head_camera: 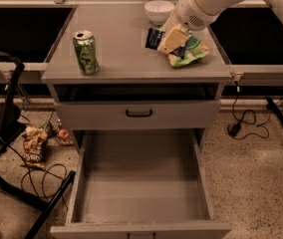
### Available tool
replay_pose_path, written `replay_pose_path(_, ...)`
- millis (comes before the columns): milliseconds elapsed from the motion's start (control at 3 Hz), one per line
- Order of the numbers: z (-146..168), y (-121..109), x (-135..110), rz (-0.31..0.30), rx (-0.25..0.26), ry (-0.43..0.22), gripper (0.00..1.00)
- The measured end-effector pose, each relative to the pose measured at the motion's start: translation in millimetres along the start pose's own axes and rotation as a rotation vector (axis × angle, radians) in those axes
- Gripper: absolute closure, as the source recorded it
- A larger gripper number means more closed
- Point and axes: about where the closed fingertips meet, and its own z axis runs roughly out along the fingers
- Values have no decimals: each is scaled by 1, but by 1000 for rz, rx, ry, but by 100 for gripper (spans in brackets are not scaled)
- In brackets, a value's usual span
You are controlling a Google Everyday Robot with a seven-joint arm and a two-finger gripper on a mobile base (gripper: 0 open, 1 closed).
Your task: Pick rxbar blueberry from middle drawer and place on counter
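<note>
My gripper [167, 40] is over the right middle of the counter [121, 49], shut on the rxbar blueberry [154, 38], a dark navy bar that sticks out to the left of the pale fingers [173, 39]. The bar hangs well above the counter surface, in front of the green chip bag [190, 50]. The middle drawer [140, 183] is pulled fully open below and its grey floor is bare. The upper handled drawer [138, 113] is closed.
A green can [85, 52] stands at the counter's left front. A white bowl [159, 11] sits at the back. A black chair frame [7, 133], cables and snack wrappers [33, 146] lie on the floor to the left. Cables run on the right floor [241, 121].
</note>
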Motion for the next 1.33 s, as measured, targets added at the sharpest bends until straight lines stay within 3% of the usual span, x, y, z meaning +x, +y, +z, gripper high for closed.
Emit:
replay_pose_path(333,5,-9,-1,-12,1,5,100)
replay_pose_path(1000,95,-69,-1,-67,-20,50,100)
replay_pose_path(1333,128,-100,-10,-94,19,48,100)
